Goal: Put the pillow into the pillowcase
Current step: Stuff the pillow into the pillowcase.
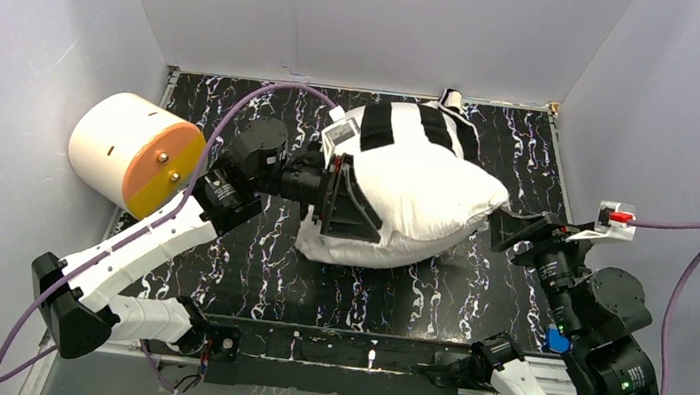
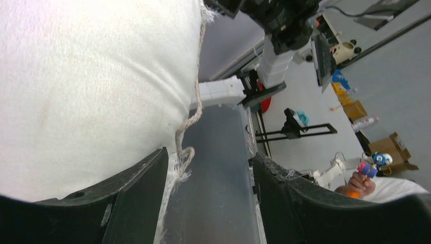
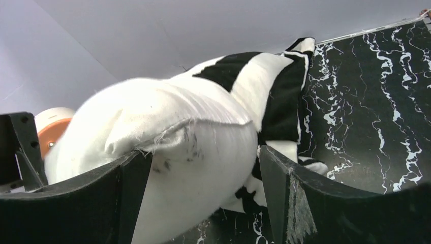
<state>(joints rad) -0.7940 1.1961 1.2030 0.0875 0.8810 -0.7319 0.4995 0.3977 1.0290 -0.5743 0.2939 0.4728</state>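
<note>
L tool jaws partly open, gripping nothing; in wrist view one finger lies against the side of the pillow, and the gap btwn the fingers is bare. A frayed thread hangs off the pillow seam just beside that finger. R tool is spread wide at the pillow's opposite end; the pillow corner bulges into the gap but isn't pinched. Pillow lies mid-table btwn the two tools. Its far end is inside the striped pillowcase, which is bunched toward the back wall; the near part is bare white. Cream cylinder w/ orange face sits at table's left edge, well apart from pillow
</note>
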